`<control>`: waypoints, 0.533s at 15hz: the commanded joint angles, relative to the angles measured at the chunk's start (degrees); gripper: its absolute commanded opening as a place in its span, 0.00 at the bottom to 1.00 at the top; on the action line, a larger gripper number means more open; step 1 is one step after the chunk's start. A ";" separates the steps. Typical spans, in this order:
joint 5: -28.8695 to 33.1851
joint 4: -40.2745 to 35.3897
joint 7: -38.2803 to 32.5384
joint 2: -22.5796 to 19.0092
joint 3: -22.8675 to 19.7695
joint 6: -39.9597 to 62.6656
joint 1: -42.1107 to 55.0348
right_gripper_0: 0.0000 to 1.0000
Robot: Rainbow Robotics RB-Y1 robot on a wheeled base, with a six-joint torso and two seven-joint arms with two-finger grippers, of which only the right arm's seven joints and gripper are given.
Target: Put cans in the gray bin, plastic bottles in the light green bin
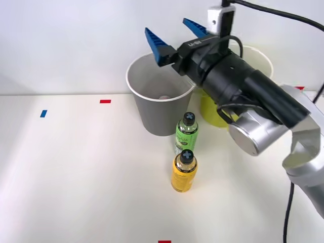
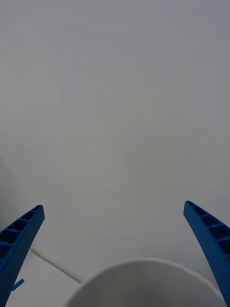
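front: high, looking down | wrist: close, faces wall | shared: gray bin [image 1: 159,109] [image 2: 143,283]

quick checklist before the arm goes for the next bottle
1. Gripper open and empty: ok, fingers spread above the gray bin.
2. Can in the gray bin: cannot tell for sure; a small pale thing lies at its bottom.
3. Green-label bottle upright on the table: ok.
4. Yellow bottle upright: ok, just in front of the green-label one.
5. Gap between the two bottles for the fingers: cannot tell, they overlap in the front view.
6. Light green bin free to receive: cannot tell, arm covers most of it.
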 commanded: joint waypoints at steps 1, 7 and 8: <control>3.08 -7.73 -0.11 -2.23 -5.27 -0.06 8.90 1.00; 4.31 -12.30 -1.17 -4.34 -14.06 -6.48 28.15 1.00; 4.05 -12.39 -1.61 -4.43 -15.29 -8.76 30.88 1.00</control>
